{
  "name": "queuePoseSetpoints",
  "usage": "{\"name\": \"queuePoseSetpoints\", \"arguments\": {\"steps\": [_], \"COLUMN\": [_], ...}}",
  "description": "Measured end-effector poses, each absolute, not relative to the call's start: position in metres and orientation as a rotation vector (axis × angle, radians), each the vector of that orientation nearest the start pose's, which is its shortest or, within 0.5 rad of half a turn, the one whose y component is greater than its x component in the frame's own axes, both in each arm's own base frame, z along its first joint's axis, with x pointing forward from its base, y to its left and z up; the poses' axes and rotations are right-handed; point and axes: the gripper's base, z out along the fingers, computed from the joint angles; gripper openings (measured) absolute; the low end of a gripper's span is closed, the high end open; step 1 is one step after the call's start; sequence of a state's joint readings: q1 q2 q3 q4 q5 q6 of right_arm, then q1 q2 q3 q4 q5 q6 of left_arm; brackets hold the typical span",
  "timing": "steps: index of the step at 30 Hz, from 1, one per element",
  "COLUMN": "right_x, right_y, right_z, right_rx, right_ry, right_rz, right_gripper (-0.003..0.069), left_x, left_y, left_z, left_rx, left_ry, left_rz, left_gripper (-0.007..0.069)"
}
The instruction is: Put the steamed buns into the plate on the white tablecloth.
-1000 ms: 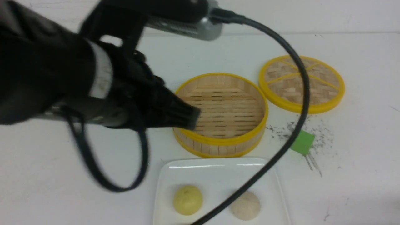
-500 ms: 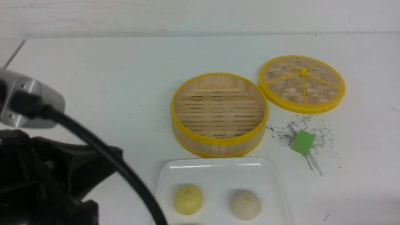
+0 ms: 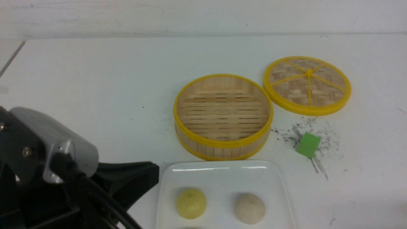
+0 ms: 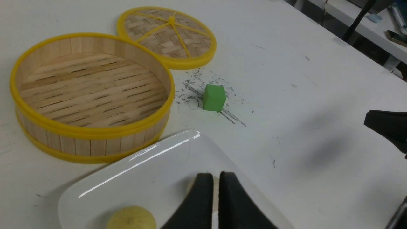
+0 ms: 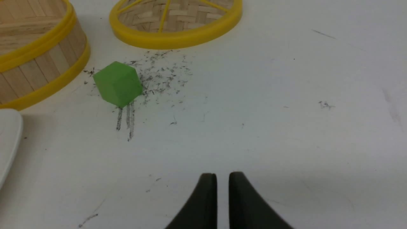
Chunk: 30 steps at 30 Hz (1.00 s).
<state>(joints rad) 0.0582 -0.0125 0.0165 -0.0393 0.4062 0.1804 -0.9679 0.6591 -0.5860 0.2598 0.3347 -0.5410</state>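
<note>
The white plate (image 3: 219, 166) lies at the near edge of the white tablecloth (image 3: 95, 79). Two steamed buns rest on it, a pale yellow bun (image 3: 191, 203) and a beige-white bun (image 3: 250, 208). The top of another yellowish bun just shows at the frame's bottom edge. My left gripper (image 3: 155, 173) hovers just left of the plate, and in its wrist view the left gripper (image 4: 216, 175) is shut with nothing in it, near the yellow bun (image 4: 132, 218). My right gripper (image 5: 222, 176) is shut and empty over bare cloth, right of the plate (image 5: 8, 140).
An empty bamboo steamer (image 3: 222, 147) stands just behind the plate. Its woven lid (image 3: 306, 84) lies to the right. A green block (image 3: 307, 144) sits on grey scribbles between the lid and the plate. The right gripper's tip (image 4: 384, 125) shows in the left wrist view.
My left arm has drawn back from over the steamer to the near left corner. Its cable no longer crosses the plate. The buns have not moved.
</note>
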Motion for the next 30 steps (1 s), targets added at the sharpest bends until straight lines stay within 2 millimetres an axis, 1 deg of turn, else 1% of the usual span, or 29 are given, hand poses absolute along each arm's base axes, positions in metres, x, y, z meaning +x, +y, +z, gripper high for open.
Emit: {"name": "queuePoseSetpoints", "arguments": {"steps": [8, 11, 14, 15, 18, 19, 20, 21, 22, 24, 28, 30], "right_x": [0.051, 0.051, 0.051, 0.051, 0.051, 0.051, 0.051, 0.051, 0.051, 0.051, 0.051, 0.051], "right_y": [0.002, 0.002, 0.002, 0.002, 0.002, 0.002, 0.002, 0.002, 0.002, 0.002, 0.002, 0.002], "right_z": [0.172, 0.172, 0.172, 0.172, 0.172, 0.172, 0.172, 0.172, 0.172, 0.172, 0.172, 0.172], "right_rx": [0.092, 0.092, 0.092, 0.092, 0.092, 0.092, 0.092, 0.092, 0.092, 0.092, 0.092, 0.092], "right_ry": [1.893, 1.893, 1.893, 1.893, 1.893, 1.893, 1.893, 1.893, 1.893, 1.893, 1.893, 1.893], "right_rz": [0.123, 0.123, 0.123, 0.123, 0.123, 0.123, 0.123, 0.123, 0.123, 0.123, 0.123, 0.123], "right_gripper": [0.0089, 0.0092, 0.0097, 0.0098, 0.0101, 0.0101, 0.0101, 0.0104, 0.0106, 0.0108, 0.0113, 0.0115], "left_x": [0.084, 0.084, 0.081, 0.079, 0.074, 0.071, 0.072, 0.067, 0.065, 0.062, 0.057, 0.055], "left_y": [-0.108, -0.098, -0.077, -0.066, -0.046, -0.04, -0.039, -0.029, -0.024, -0.016, -0.006, -0.003], "left_z": [0.322, 0.317, 0.307, 0.302, 0.279, 0.27, 0.267, 0.25, 0.24, 0.22, 0.195, 0.188], "left_rx": [0.612, 0.613, 0.534, 0.475, 0.376, 0.356, 0.349, 0.306, 0.273, 0.189, 0.041, 0.0], "left_ry": [1.873, 1.855, 1.83, 1.818, 1.813, 1.813, 1.821, 1.817, 1.821, 1.838, 1.834, 1.829], "left_rz": [-0.748, -0.694, -0.635, -0.602, -0.494, -0.453, -0.444, -0.359, -0.313, -0.243, -0.155, -0.119], "left_gripper": [0.0055, 0.0058, 0.0065, 0.0066, 0.0069, 0.007, 0.007, 0.0071, 0.0072, 0.0073, 0.0073, 0.0074]}}
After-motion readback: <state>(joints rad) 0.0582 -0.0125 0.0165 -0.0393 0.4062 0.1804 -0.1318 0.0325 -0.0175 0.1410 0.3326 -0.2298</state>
